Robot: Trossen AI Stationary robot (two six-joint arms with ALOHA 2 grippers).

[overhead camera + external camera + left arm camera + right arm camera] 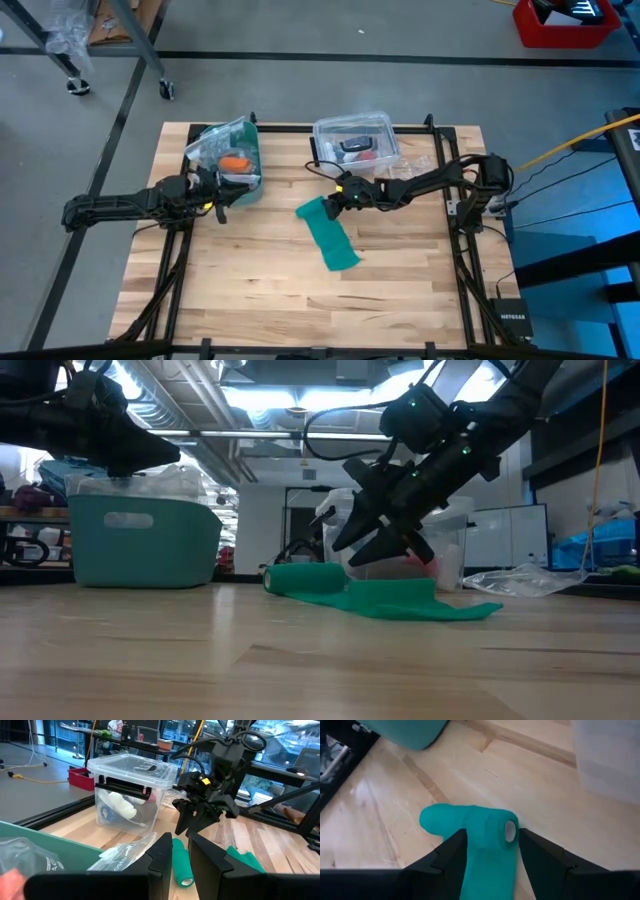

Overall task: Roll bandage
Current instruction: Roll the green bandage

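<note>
The teal bandage [328, 235] lies on the wooden table near the middle. Its far-left end is rolled into a short cylinder [305, 577]; the rest trails flat toward the near right [420, 600]. My right gripper [332, 203] is open and hangs just above the strip, next to the roll [487, 822], one finger on either side and touching nothing. My left gripper [222, 205] is nearly closed and empty beside the teal bin, to the left of the roll. The roll also shows in the left wrist view [181, 865].
A teal bin [240, 160] holding a plastic bag and an orange item stands at the far left. A clear lidded plastic box [355, 140] stands behind the right gripper. A crumpled clear bag [530, 580] lies beside it. The table's near half [300, 300] is bare wood.
</note>
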